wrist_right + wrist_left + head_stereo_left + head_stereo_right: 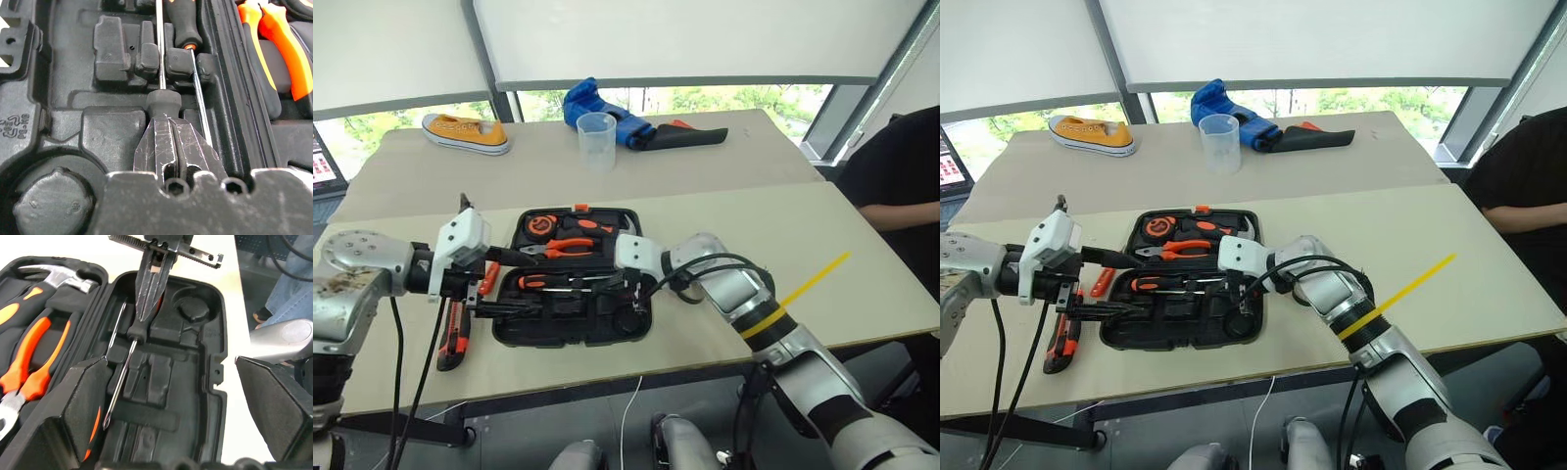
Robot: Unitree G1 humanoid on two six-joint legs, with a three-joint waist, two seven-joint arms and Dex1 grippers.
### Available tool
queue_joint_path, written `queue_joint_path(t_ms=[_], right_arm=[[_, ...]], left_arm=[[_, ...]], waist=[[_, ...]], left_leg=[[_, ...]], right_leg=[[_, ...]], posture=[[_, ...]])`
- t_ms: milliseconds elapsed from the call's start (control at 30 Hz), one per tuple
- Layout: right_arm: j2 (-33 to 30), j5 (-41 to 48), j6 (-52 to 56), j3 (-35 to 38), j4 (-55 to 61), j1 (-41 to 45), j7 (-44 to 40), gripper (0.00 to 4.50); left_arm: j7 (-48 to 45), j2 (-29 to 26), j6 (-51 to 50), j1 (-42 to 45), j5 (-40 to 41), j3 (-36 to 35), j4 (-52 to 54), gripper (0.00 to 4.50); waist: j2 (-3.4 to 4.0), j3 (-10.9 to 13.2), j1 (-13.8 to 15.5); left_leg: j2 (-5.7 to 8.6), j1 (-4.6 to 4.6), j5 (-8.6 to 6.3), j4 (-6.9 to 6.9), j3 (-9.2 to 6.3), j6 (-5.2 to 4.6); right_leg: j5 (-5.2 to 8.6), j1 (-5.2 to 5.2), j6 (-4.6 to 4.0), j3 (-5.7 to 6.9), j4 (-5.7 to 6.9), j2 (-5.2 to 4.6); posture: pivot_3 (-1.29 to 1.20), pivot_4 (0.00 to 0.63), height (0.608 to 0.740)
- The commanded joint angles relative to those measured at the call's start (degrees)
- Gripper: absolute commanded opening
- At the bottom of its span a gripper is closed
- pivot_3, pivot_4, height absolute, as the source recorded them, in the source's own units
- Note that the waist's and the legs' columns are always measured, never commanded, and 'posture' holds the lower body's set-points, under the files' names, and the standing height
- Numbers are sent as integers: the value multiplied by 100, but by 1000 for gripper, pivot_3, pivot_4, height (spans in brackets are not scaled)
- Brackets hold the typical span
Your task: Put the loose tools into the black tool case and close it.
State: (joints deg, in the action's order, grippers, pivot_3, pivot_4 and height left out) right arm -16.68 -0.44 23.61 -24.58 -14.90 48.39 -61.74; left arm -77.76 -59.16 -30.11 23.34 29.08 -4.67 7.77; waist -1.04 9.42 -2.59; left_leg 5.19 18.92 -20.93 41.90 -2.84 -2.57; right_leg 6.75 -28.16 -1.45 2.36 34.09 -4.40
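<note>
Tools are laid out in the black tool case (573, 338), which lies open and flat on the beige surface (734, 225) in front of the robot. The half farther from the robot is filled with the orange-handled pliers (563, 248), the hammer (58, 280) and the tape measure (540, 225). In the nearer half, 2 long screwdrivers lie side by side in their recesses; one of them (160, 63) is gripped at the black end of its handle by the right hand (168, 147), whose 2 fingers are pressed tightly together over it. The second screwdriver (185, 24) lies just beside, pointing the opposite way, its shaft passing next to the right hand's fingers (195, 142). The round recess at the right end of this half is empty.

The left hand (504, 284) is held at the left end of the case, above its edge, with its fingers (90, 401) spread wide and nothing between them.

The utility knife (453, 338) lies on the surface to the left of the case, apart from it. Just beside the case's left edge a small slim orange screwdriver (489, 277) is partly hidden behind the left hand.

On the far part of the surface are seen a yellow shoe (465, 132), a clear plastic cup (596, 139) and a dark flat pouch with blue cloth (641, 127).
</note>
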Motion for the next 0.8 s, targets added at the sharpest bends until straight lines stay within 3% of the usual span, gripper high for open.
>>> queue_joint_path(t_ms=[33,133,200,267,500,633,800], right_arm=[[57,1115,968,1149,1045,118,86,26],[-308,1821,1720,1722,1876,25,-50,793],[-750,2538,2269,2297,2610,-203,-213,1622],[-1100,2983,2548,2611,3094,-423,-316,2152],[-1870,3547,2484,2745,3722,-1024,-453,4451],[-1939,3591,2346,2657,3701,-1074,-352,4451],[-1961,3570,2191,2558,3681,-1112,-202,4451]], left_arm=[[432,41,-25,-269,7,-430,97,4500],[907,87,-303,-739,131,-949,273,4500],[1373,259,-712,-1453,285,-1806,565,4500],[1683,429,-1005,-2069,370,-2536,824,4500],[2309,1093,-1373,-4161,162,-4230,1437,4500],[2577,1152,-1350,-4550,8,-4237,1489,4500],[3108,679,-1999,-3805,62,-3703,1405,4500]], waist=[[9,5,0],[10,6,15],[10,6,18],[10,6,23],[8,8,28],[2,12,122],[-5,13,332]], left_leg=[[0,6,0,0,2,0],[-1,21,0,-2,-5,0],[0,24,0,-8,-12,-1],[3,24,0,-18,-15,-2],[-1,10,-3,-29,-9,2],[-5,-49,-10,-29,1,-8],[-11,-104,-21,-26,-9,-29]], right_leg=[[0,-8,-1,-2,1,0],[-2,-19,-3,4,8,3],[-3,-19,-2,21,3,7],[-3,-21,-2,27,-2,8],[-2,-13,-2,14,-13,0],[11,44,17,-8,-13,-3],[34,120,54,-3,-12,5]], posture=[[0,150,724],[0,150,724],[0,150,724],[0,150,724],[0,150,724],[0,150,724],[0,150,724]])
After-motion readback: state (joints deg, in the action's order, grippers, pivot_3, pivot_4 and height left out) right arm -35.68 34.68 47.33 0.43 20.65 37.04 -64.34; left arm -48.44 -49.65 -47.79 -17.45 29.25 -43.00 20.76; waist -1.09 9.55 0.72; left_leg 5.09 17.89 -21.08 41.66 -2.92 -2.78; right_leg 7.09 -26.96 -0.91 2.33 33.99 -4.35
